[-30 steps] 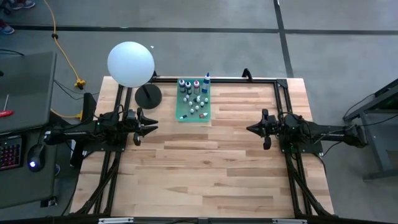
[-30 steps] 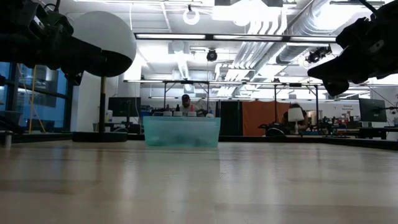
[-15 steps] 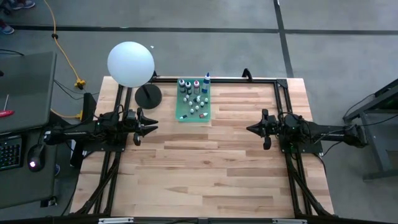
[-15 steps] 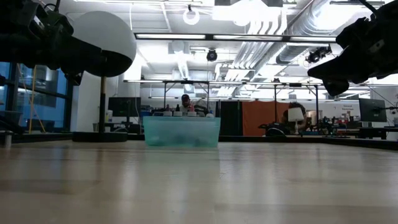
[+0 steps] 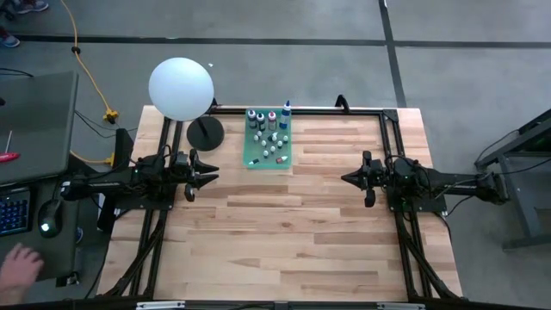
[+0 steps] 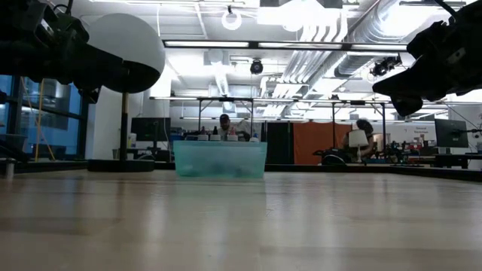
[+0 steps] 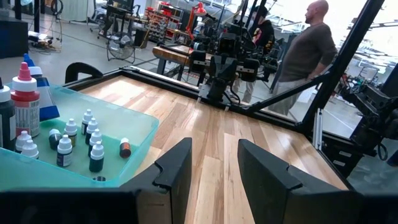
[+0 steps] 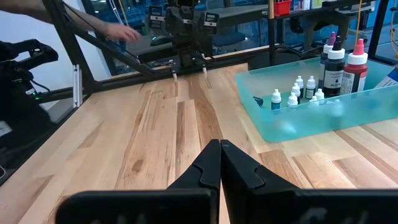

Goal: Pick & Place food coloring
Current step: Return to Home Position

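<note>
Now the food coloring bottles [image 5: 269, 138] are seen gathered in the green tray [image 5: 255, 160] at the surface's [image 5: 293, 232] far edge. The left tool [image 5: 213, 175] is held open and empty near the left edge, the right tool [image 5: 345, 179] closed and empty near the right edge.

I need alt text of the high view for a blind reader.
A green tray of small food coloring bottles stands near the wooden table's far edge, beside a white ball lamp. The left tool and right tool hover empty at opposite sides.
</note>
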